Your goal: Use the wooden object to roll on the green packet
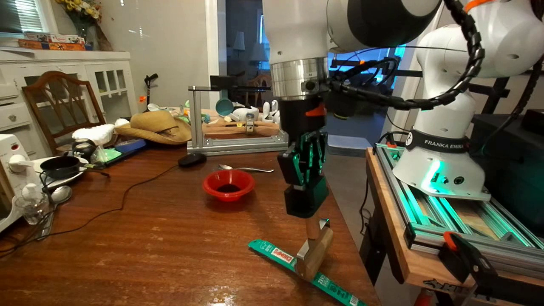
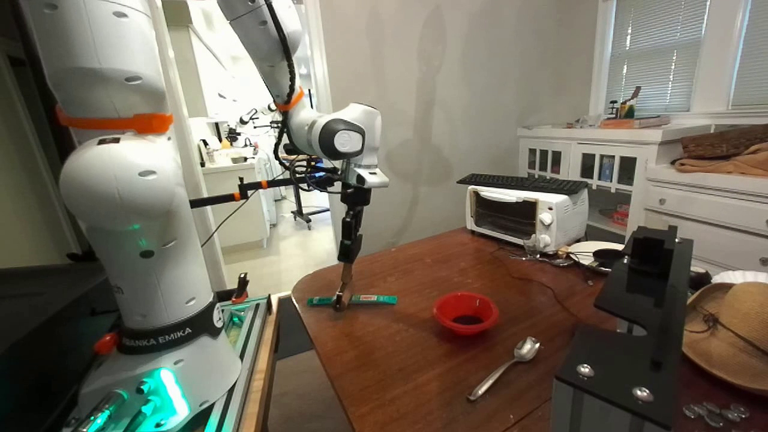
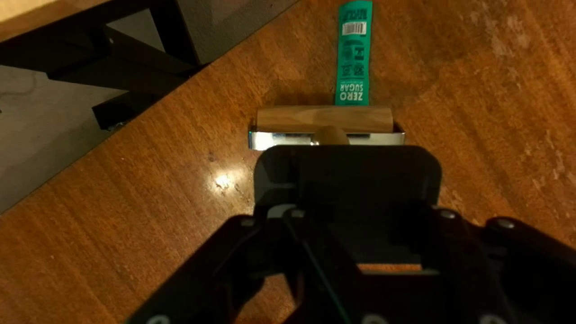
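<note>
The green packet (image 1: 270, 250) lies flat on the table as a long bright strip with white lettering, and both exterior views show it (image 2: 377, 299). Across its middle sits the wooden object (image 1: 319, 254), a tan roller in a metal bracket with a short upright handle. In the wrist view the roller (image 3: 325, 119) is crosswise over the packet (image 3: 353, 56), hiding part of it. It appears to rest on the packet, though the contact line is hidden. My gripper (image 1: 307, 209), with its wide black fingers, is above the roller, shut on its handle. The handle's top is hidden between them.
A red bowl (image 1: 228, 186) stands beyond the packet, with a spoon (image 2: 507, 367) near it. A metal frame (image 1: 238, 146), a black mouse (image 1: 192, 160) and a toaster oven (image 2: 525, 213) are farther off. The table edge (image 3: 148, 112) runs close beside the roller.
</note>
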You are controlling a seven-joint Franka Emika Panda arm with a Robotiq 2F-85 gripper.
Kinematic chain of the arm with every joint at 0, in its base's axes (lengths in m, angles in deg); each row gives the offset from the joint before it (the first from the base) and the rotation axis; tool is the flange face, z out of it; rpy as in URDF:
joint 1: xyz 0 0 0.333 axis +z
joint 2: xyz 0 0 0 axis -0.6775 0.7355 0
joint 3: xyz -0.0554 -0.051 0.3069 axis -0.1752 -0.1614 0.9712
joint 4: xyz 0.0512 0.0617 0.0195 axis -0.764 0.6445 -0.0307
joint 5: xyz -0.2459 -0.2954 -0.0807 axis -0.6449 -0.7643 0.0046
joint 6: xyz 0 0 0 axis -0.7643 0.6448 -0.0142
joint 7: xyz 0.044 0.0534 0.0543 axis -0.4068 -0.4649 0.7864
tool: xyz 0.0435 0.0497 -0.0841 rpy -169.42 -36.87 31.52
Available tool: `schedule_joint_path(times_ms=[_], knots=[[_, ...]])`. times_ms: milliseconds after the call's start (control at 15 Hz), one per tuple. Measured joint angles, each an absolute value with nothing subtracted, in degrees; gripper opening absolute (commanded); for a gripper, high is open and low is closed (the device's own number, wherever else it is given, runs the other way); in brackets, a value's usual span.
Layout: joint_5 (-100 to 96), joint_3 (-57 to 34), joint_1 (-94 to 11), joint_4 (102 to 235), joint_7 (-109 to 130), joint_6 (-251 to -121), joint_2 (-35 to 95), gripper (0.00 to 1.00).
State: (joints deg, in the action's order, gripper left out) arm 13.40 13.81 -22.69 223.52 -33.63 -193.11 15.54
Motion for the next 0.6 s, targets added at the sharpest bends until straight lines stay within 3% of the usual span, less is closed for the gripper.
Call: schedule_joint_path(times_ms=[600], knots=[[16.28, 13.81, -22.05, 221.10, -29.74, -194.34, 19.59, 0.22]])
